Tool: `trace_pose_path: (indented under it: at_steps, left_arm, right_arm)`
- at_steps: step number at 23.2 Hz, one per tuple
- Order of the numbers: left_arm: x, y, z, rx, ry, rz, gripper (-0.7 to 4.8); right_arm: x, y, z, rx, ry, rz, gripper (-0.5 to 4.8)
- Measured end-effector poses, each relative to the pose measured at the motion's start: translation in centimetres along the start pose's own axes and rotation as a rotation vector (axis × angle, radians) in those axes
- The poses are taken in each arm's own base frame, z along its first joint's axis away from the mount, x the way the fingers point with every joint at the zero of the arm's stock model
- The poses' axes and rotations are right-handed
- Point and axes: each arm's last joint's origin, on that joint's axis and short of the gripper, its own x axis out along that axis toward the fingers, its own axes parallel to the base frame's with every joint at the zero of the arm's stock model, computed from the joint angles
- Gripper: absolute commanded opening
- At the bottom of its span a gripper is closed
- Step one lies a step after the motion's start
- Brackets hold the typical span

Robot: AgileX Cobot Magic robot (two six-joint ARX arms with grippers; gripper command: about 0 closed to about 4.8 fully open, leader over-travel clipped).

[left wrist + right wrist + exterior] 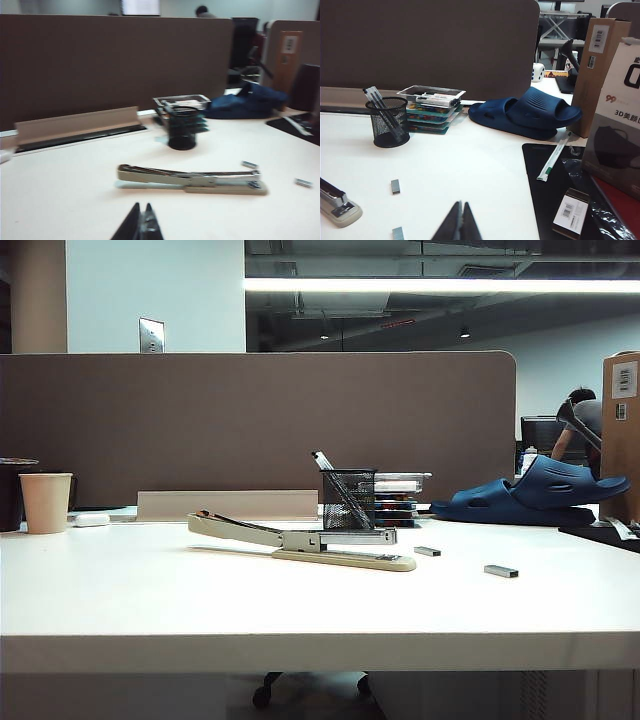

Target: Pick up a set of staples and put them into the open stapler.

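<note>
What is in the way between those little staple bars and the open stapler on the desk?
Nothing visible. Bare white table lies between the set of staples and the stapler; only the other staple strip sits nearby. The pen cup stands behind the stapler. The left gripper and right gripper are shut, well short.

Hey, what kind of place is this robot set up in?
Most likely an open-plan office. A white desk backs onto a brown cubicle divider, a mesh pen cup and stapler sit on it, and a person works at another desk behind.
</note>
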Motion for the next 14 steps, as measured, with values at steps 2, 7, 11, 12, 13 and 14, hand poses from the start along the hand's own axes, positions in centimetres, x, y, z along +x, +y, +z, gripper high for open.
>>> trace_pose_path:
  at_steps: [2,7,11,12,13,14]
  left_arm:
    - [-0.3,-0.2,1.0,-0.012,0.023,-0.047,-0.05]
    - [-1.0,-0.8,2.3,-0.058,0.109,-0.142,-0.05]
    - [-0.9,-0.8,3.2,-0.070,0.135,-0.143,-0.05]
    - [-0.8,-0.7,3.2,-0.074,0.142,-0.146,-0.05]
    - [-0.6,-0.6,3.4,-0.082,0.156,-0.151,-0.05]
    - [-0.4,-0.6,3.5,-0.088,0.167,-0.159,-0.05]
  right_arm:
    - [-0.4,0.0,1.6,0.001,0.016,0.000,-0.09]
    - [-1.4,0.0,5.4,0.005,0.055,-0.001,-0.09]
    - [-1.2,-0.1,7.3,0.011,0.141,-0.003,-0.09]
    - [-1.0,-0.1,7.8,0.012,0.160,-0.002,-0.09]
    - [-0.7,-0.1,8.3,0.014,0.190,-0.002,-0.09]
    - [-0.4,-0.1,8.7,0.015,0.208,-0.001,-0.09]
